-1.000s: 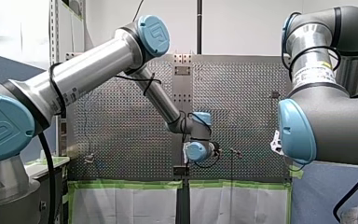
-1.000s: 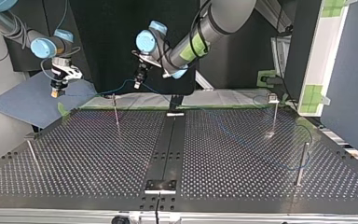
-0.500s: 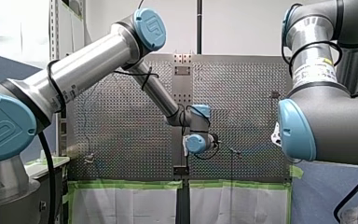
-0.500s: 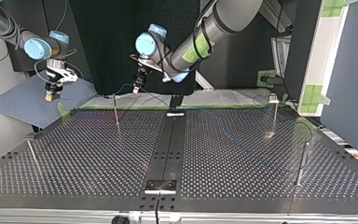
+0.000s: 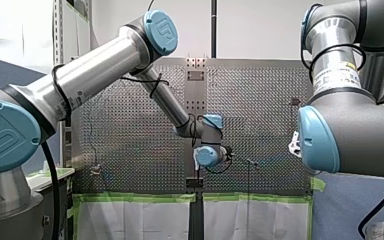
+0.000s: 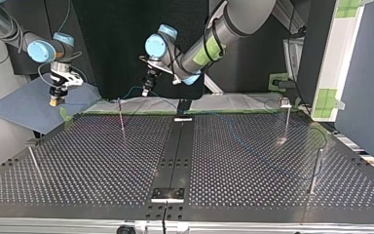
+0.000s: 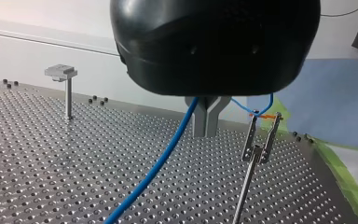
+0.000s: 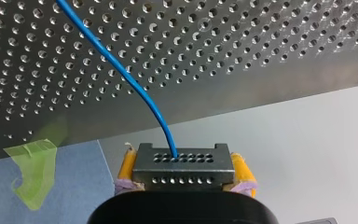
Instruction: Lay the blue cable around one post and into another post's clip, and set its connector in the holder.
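Front view first: my left arm (image 5: 105,65) reaches in over the perforated bench (image 5: 130,130), and my right arm (image 5: 350,130) fills the view's right. A white label (image 5: 336,75) with a yellow patch wraps the right arm, but the print is too small to read. The blue joint cap (image 5: 161,31) carries a raised logo I can't make out as letters.

Over to the left wrist view: my left tool (image 7: 207,130) has its metal fingers pressed together, pinching the blue cable (image 7: 168,154). The cable is thin, round, smooth and bright blue. It slopes down from the fingers toward the bench. On the other side a short loop reaches the top of the clip post (image 7: 256,149), just beside the tool. An orange mark (image 7: 266,115) sits at the clip's mouth. A flat-topped post (image 7: 67,93) stands well apart.

Right wrist view now: my right tool (image 8: 182,161) pinches the connector (image 8: 182,173) between its yellow pads (image 8: 127,165). The connector is a grey metal block with two rows of small holes, and the cable enters it at the middle of the upper row. It is held out past the bench's edge, near a scrap of green tape (image 8: 32,172).

Top view: the right tool (image 6: 54,101) hangs at the view's left, off the bench's far corner above a blue mat (image 6: 24,105). The left tool (image 6: 146,91) hovers by the far edge, near the clip post (image 6: 121,117). The cable runs between the two tools by the post's top, then trails across the bench toward the view's right.
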### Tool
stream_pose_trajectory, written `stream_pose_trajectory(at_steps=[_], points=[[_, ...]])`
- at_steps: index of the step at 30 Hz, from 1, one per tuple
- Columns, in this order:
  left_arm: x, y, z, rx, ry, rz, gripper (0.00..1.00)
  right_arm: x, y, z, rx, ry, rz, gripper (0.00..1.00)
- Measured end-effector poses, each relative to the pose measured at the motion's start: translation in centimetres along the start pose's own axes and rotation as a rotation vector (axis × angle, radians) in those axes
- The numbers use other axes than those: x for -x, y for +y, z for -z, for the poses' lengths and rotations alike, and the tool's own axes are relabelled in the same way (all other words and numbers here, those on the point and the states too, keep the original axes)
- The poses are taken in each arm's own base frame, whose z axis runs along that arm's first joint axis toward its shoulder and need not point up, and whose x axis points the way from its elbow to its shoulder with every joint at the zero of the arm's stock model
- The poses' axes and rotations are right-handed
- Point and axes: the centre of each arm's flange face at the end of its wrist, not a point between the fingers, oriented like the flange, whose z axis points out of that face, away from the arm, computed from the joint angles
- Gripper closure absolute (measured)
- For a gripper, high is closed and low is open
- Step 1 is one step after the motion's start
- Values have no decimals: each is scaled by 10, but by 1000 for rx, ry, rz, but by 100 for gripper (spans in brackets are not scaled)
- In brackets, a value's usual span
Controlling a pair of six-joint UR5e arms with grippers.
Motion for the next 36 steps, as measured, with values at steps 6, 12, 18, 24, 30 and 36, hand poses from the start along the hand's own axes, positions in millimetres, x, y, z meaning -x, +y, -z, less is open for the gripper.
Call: stream_pose_trajectory(at_steps=[6,12,18,24,30,36], points=[[-7,5,0,-10,3,20,100,2,-3,1,-5,-3,-1,100],[-19,11,-1,-7,20,29,100,3,-3,1,1,-6,3,100],[-25,10,3,-9,36,26,100,3,-2,1,11,-3,6,100],[-29,-2,12,-30,58,5,100,3,-2,1,11,-1,5,100],[-32,-29,25,-76,48,27,100,2,-2,0,9,3,-3,100],[-32,-34,26,-85,44,39,100,2,0,0,8,7,-13,100]])
